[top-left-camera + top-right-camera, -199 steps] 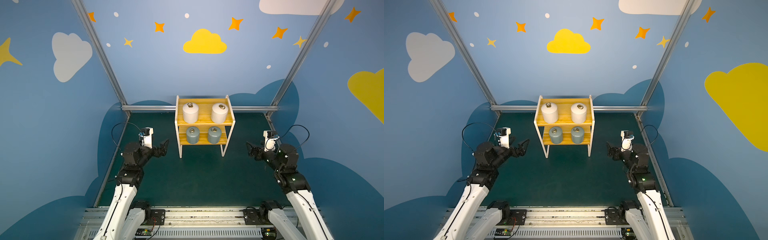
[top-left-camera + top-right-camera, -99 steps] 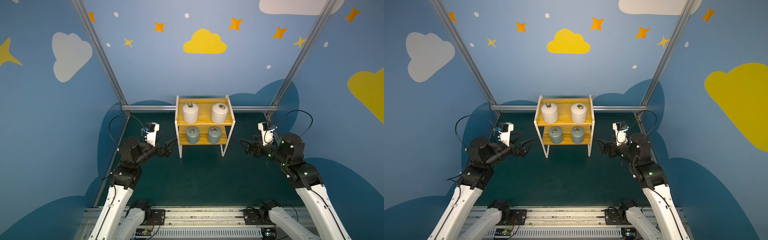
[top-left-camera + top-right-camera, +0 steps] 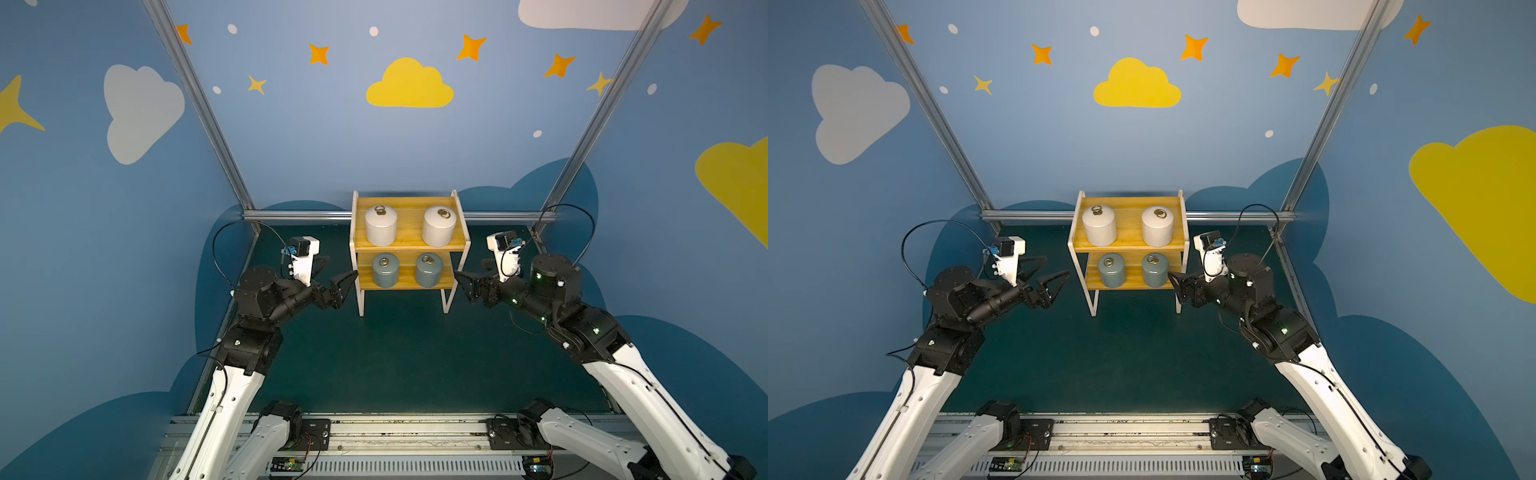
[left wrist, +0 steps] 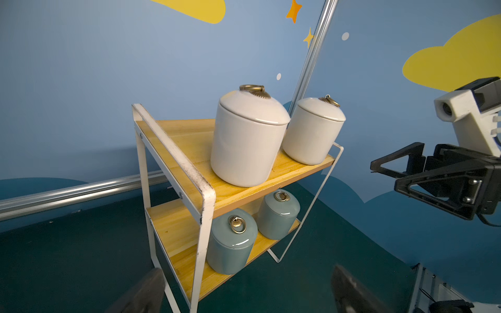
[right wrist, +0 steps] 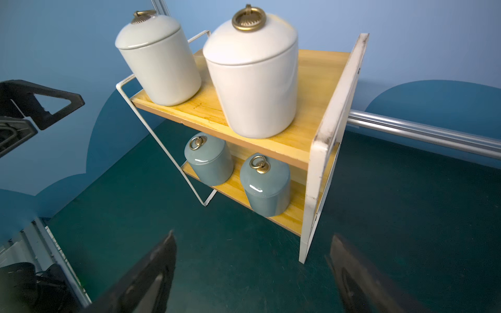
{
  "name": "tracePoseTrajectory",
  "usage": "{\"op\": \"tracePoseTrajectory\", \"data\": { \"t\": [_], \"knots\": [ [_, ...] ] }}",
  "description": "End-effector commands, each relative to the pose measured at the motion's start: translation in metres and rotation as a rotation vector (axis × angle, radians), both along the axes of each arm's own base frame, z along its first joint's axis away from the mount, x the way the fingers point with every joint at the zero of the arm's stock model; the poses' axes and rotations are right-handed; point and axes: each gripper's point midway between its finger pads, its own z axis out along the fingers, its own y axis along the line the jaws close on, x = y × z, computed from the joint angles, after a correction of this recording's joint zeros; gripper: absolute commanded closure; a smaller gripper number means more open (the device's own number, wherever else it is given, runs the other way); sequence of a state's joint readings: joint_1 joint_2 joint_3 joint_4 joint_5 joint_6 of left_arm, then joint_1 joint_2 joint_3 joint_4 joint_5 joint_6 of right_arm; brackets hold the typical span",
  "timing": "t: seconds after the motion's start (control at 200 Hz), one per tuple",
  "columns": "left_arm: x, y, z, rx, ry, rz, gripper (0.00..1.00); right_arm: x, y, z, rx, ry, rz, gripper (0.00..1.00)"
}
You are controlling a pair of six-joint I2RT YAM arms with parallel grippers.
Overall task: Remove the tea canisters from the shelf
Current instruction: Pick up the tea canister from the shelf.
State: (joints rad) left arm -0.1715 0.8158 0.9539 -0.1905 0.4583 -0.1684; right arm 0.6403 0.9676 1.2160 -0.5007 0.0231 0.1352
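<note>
Both arms have been swung inward over the past second. The left gripper (image 3: 343, 266) and right gripper (image 3: 468, 267) are now pictured flanking the shelf (image 3: 409, 204), at its 9 and 3 o'clock, level with the lower board. Both sets of jaws are spread wide and nothing is held.

All four jars are seen upright on the shelf. The left white canister (image 3: 381, 226) and right white canister (image 3: 439, 226) stand on the top board. The left grey-blue canister (image 3: 385, 272) and right grey-blue canister (image 3: 429, 271) stand below.

From the left gripper, the left grey-blue canister lies at 3 o'clock, behind the white side frame; the mirror case holds at 9 o'clock for the right gripper. Each arm is nearer its own side's jars. A reach through the open front, at the shelf's 6 o'clock, is judged necessary.
</note>
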Motion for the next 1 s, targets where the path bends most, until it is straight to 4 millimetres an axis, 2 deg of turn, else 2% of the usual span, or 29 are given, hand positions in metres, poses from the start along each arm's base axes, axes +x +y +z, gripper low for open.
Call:
{"op": "tracePoseTrajectory", "data": {
  "t": [0.0,0.426,0.681,0.996],
  "knots": [
    [0.003,0.001,0.007,-0.011,-0.009,0.014,0.03,0.014,-0.003,0.028,0.035,-0.096,-0.113,0.09],
    [0.011,-0.002,0.004,-0.008,-0.001,0.005,0.02,0.047,0.034,0.048,0.064,-0.154,-0.181,0.09],
    [0.012,-0.005,-0.007,-0.007,0.033,-0.012,0.02,0.065,0.054,0.044,0.071,-0.156,-0.169,0.09],
    [0.009,-0.011,-0.011,-0.01,0.042,-0.057,0.01,0.079,0.064,0.043,0.091,-0.172,-0.174,0.09]
  ]
}}
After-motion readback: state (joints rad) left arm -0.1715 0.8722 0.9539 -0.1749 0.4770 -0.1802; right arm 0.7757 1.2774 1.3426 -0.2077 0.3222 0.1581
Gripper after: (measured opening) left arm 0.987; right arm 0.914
